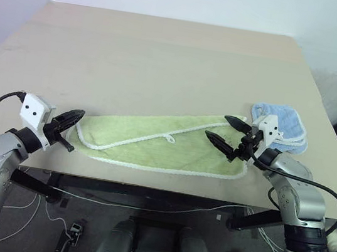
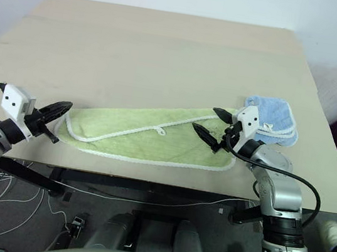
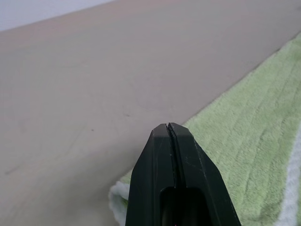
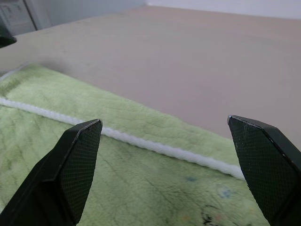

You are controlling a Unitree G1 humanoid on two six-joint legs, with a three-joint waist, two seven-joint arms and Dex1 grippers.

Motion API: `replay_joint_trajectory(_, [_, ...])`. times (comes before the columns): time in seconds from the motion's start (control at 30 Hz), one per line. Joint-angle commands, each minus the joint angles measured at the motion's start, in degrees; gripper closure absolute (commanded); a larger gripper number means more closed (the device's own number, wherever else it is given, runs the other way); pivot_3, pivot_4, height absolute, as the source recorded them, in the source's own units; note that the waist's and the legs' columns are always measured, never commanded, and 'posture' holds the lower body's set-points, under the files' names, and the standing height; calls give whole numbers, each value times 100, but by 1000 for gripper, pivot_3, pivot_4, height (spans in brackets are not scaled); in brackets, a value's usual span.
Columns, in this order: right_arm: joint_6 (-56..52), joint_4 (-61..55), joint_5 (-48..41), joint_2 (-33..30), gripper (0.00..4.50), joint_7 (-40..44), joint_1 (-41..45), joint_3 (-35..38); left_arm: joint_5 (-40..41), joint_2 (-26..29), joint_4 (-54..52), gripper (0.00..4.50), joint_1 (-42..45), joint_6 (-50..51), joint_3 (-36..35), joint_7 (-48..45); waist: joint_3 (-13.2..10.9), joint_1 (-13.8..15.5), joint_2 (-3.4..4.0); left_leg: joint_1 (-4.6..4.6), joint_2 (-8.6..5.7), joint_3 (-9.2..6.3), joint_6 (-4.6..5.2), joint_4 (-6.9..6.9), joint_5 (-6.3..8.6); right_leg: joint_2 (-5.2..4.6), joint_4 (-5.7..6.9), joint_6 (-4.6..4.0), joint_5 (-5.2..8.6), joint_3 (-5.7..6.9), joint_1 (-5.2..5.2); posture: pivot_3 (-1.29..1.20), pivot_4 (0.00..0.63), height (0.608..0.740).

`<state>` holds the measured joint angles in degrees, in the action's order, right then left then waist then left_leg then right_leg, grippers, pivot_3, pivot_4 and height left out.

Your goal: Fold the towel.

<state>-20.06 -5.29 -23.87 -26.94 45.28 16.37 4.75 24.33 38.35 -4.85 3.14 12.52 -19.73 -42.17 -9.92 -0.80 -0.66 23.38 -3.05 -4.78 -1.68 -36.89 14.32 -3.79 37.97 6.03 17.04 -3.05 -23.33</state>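
Overhead, the towel (image 1: pixel 159 144) lies folded lengthwise near the desk (image 1: pixel 165 62) front edge, between both arms. Left end effector (image 3: pixel 169 129) is pressed together at its left end, the grip point hidden. Right end effector (image 4: pixel 164 127) spreads wide above its stitched edge.

My head pair looks forward and down over the table (image 1: pixel 166 56), both eyes sharing the towel (image 1: pixel 159 144). My left wrist camera skims its near end, close up; my right wrist camera sits low over the far end.
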Motion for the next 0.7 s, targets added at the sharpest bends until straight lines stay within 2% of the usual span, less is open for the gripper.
replay_joint_trajectory(0.03, [48,-273,-89,41,15,-43,9,23,17,73,-140,4500,73,-29,-90,0,0,1,0,0,0,0,0,0,0,0,0,0,0,0,1,0,150,740])
replay_joint_trajectory(0.4, [79,-402,-94,115,15,-138,-98,40,-72,285,-10,4500,210,-2,-35,-141,0,-1,0,0,0,-1,0,0,0,1,0,0,0,1,0,0,150,740])
replay_joint_trajectory(0.53, [139,-349,-53,231,15,-183,-82,-21,-262,709,256,4500,153,-246,40,-632,0,-12,1,0,0,0,0,1,0,2,0,0,0,1,-1,0,150,740])
replay_joint_trajectory(0.7, [338,-84,34,310,15,-128,-41,-76,-749,1366,692,4500,94,-1036,350,-1456,-3,-17,5,-1,1,2,0,6,0,1,-2,-1,1,0,-3,0,150,740])
